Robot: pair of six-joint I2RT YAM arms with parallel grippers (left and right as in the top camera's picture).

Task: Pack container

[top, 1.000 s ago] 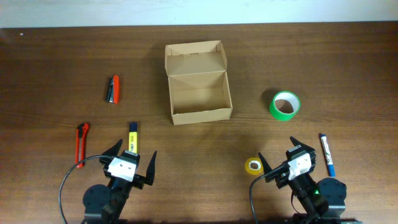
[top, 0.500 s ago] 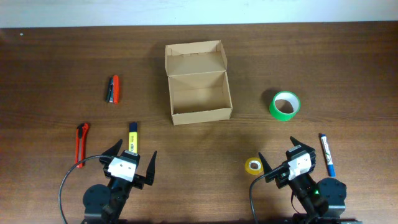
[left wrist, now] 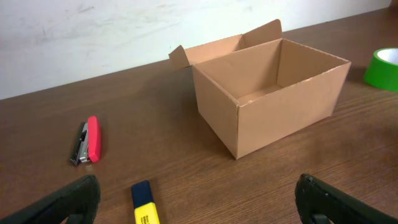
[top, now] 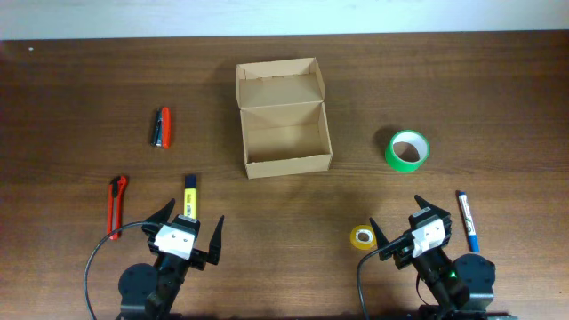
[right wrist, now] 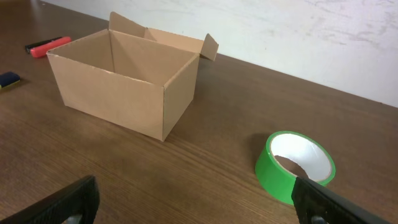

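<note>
Packing has not begun: the small tan cardboard box (top: 286,142) sits open and empty at the middle of the dark wooden tabletop (top: 71,89), its lid flap folded back toward the far edge. Your left jaws and right jaws both stand wide open, holding nothing, low at the near edge. Your likely first pick is the yellow highlighter (top: 189,196) just ahead of the left jaws, or the small yellow tape roll (top: 355,238) beside the right jaws (the green tape roll (top: 392,153) lies farther out). Descend over one, close, lift, and carry it to the box.
</note>
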